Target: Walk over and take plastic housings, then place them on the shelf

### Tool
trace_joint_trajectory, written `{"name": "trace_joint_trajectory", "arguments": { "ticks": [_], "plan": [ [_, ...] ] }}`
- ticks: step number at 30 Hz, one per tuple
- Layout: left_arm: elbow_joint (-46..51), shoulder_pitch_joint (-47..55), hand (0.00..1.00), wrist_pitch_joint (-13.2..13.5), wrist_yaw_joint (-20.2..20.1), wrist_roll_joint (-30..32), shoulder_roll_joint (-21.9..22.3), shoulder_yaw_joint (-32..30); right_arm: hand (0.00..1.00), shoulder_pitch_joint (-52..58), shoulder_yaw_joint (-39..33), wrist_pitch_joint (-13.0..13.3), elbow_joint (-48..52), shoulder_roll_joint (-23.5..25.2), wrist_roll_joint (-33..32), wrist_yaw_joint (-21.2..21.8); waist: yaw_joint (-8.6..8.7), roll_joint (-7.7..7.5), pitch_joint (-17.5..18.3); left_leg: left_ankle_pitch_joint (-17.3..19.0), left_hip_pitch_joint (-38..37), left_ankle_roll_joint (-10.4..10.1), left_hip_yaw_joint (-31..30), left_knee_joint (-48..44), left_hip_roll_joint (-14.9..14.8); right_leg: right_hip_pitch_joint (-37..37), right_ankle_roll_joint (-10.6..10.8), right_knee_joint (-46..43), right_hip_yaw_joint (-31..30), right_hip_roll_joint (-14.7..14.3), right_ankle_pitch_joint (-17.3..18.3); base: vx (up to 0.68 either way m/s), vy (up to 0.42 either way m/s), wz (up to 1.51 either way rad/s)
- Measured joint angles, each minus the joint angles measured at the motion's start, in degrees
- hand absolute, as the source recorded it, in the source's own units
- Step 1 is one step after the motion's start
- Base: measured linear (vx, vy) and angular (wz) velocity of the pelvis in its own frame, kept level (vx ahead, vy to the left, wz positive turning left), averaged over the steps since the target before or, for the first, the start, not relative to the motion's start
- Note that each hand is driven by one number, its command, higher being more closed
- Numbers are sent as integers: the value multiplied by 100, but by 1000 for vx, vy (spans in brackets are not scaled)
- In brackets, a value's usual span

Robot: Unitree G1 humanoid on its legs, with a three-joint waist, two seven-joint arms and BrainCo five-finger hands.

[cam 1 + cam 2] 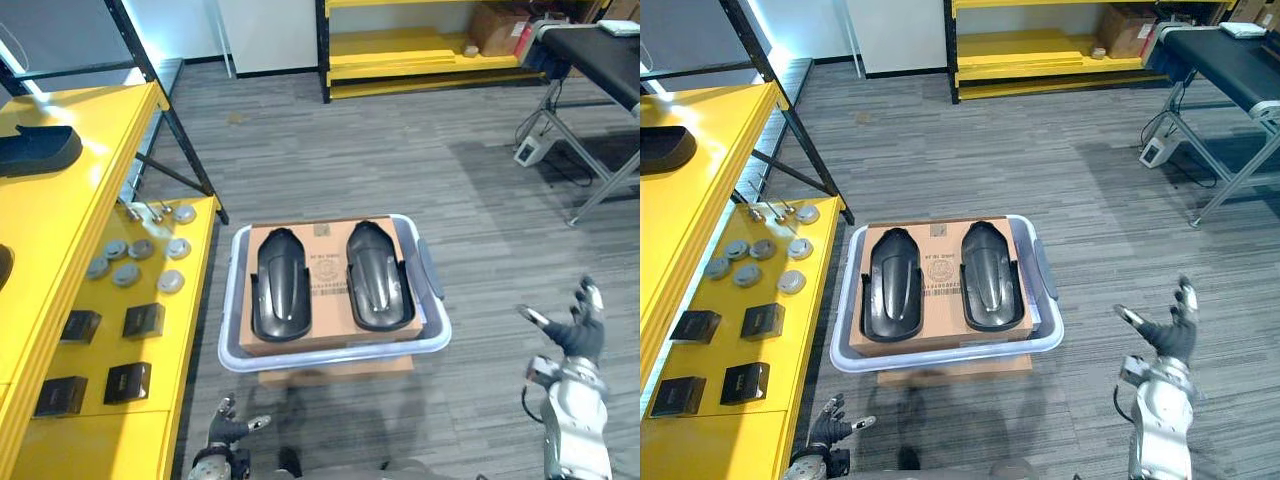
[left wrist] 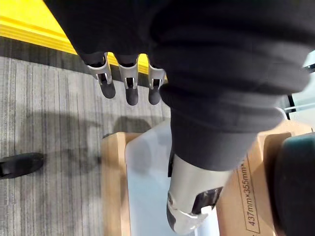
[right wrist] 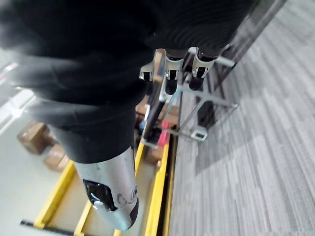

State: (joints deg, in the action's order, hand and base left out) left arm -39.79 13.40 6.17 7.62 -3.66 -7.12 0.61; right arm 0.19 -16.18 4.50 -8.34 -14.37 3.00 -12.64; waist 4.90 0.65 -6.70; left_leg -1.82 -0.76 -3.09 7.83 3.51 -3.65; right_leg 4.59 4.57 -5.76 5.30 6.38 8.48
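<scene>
Grey striped carpet (image 1: pixel 400 150) fills the room, with the yellow shelf (image 1: pixel 70 200) down the left of the frame. At centre sits a pale bin (image 1: pixel 233 300) lined with cardboard (image 1: pixel 328 265), where the left housing (image 1: pixel 279 285) and the right housing (image 1: pixel 376 275) lie side by side, long axes running up the frame. Our left hand (image 1: pixel 228 428) hovers at the bottom edge, just below the bin's lower-left corner, fingers loosely spread and empty. Our right hand (image 1: pixel 580 328) is at lower right, well apart from the bin, splayed wide. We judge the left hand nearer. A dark shape (image 1: pixel 35 150) on the shelf may be another housing.
</scene>
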Motion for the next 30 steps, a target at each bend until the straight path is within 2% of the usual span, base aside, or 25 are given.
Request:
{"name": "trace_joint_trajectory", "arguments": {
  "ticks": [1,3,4,5,7,9,12,17,21,22,26,30],
  "plan": [
    [1,-5,0,7,1,-1,0,24,0,-250,102,-41,-326,-48,5,-23,-84,20,-12,-87,52,11,-74,55,6,-38,-9,0,116,-2,-21,-50,-8,33],
    [8,-19,0,49,3,-9,0,53,0,-710,218,-90,-801,-133,13,-124,-146,58,-79,-201,230,33,-223,69,41,-138,-6,1,249,14,-30,-84,-8,42],
    [12,-86,0,54,8,-16,0,69,0,-1038,273,-111,-1108,-237,13,-182,-223,110,-209,-298,338,46,-327,86,68,-200,-5,-2,312,32,-34,-105,-4,42],
    [20,-132,0,55,18,-17,-7,102,0,-1202,280,-122,-1248,-289,13,-221,-253,139,-286,-354,377,57,-339,114,71,-237,-7,-1,352,39,-37,-138,-5,38],
    [129,-196,0,99,33,-27,-4,162,0,-1909,297,-219,-1798,-436,10,-363,-288,293,-558,-568,626,86,-542,181,82,-402,-2,-4,543,52,-90,-174,0,38],
    [129,-229,0,132,105,-36,-5,162,0,-2368,303,-285,-2183,-482,-4,-445,-297,353,-737,-659,756,100,-620,182,75,-502,6,-6,582,54,-149,-189,29,21],
    [128,-274,0,167,169,-91,3,186,0,-3017,321,-342,-2862,-726,-16,-605,-421,422,-1004,-792,993,117,-660,189,85,-717,45,0,615,45,-252,-166,49,8],
    [125,-495,0,201,344,-255,1,331,0,-3928,323,-391,-4068,-1214,-132,-634,-429,579,-1348,-928,1409,143,-917,203,180,-996,110,59,835,98,-411,-111,68,19],
    [125,-635,0,209,398,-296,2,492,0,-4328,323,-508,-4896,-1305,-269,-627,-455,627,-1559,-1020,1525,157,-1019,201,255,-1020,144,128,919,147,-460,-7,44,18],
    [126,-636,0,210,407,-298,2,544,100,-4390,325,-515,-5047,-1309,-285,-623,-458,633,-1600,-1042,1539,176,-1048,201,284,-1022,148,129,941,171,-461,49,5,10],
    [126,-727,0,287,491,-300,1,599,100,-4709,333,-497,-5368,-1454,-314,-613,-441,647,-1714,-1071,1654,203,-1127,199,307,-1092,149,129,1045,179,-462,50,-12,9],
    [270,-854,0,330,491,-303,4,674,100,-5016,452,-482,-5605,-1871,-315,-593,-434,683,-1866,-1078,1664,194,-1200,203,313,-1093,148,128,1075,174,-456,12,-7,3]
  ]
}}
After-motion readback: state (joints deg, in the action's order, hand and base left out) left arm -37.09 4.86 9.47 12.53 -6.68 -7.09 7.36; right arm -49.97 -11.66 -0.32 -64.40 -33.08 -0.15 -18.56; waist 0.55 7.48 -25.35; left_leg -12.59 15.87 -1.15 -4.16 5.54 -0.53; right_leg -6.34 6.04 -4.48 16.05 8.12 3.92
